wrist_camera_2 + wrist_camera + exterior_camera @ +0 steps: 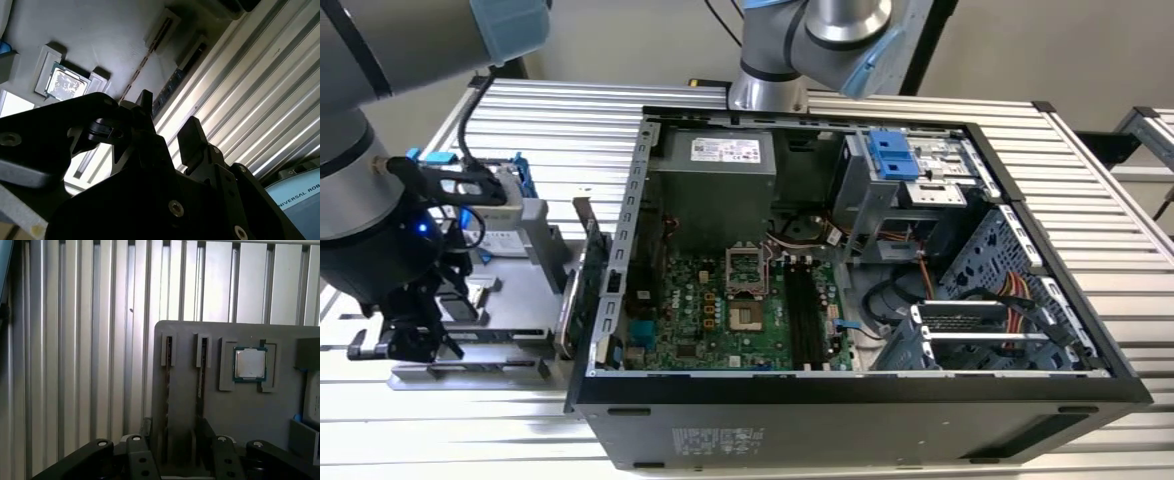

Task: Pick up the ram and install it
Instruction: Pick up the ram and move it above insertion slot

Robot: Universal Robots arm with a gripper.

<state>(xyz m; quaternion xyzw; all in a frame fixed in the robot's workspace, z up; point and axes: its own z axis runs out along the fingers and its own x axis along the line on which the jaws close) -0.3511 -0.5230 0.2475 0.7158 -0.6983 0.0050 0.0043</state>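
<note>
In both wrist views two thin ram sticks stand on edge in slots of a grey holder tray [280, 420]. The ram stick farther from the processor chip [168, 375] [172, 80] is bluish with small dark chips. The other stick [201, 375] [145, 60] stands beside it. My gripper [175, 432] [168, 117] is open just above the tray, its black fingers [192, 132] either side of the farther stick's line and holding nothing. In the exterior view the gripper [407, 340] hangs over the tray [494, 300] at that view's left.
A processor chip [250, 364] lies in a tray pocket beside the sticks. The open computer case [854, 385] stands right of the tray in the exterior view, with the motherboard's long black slots [807, 315] inside. A second arm's base [767, 90] stands behind the case on the ribbed metal table [75, 340].
</note>
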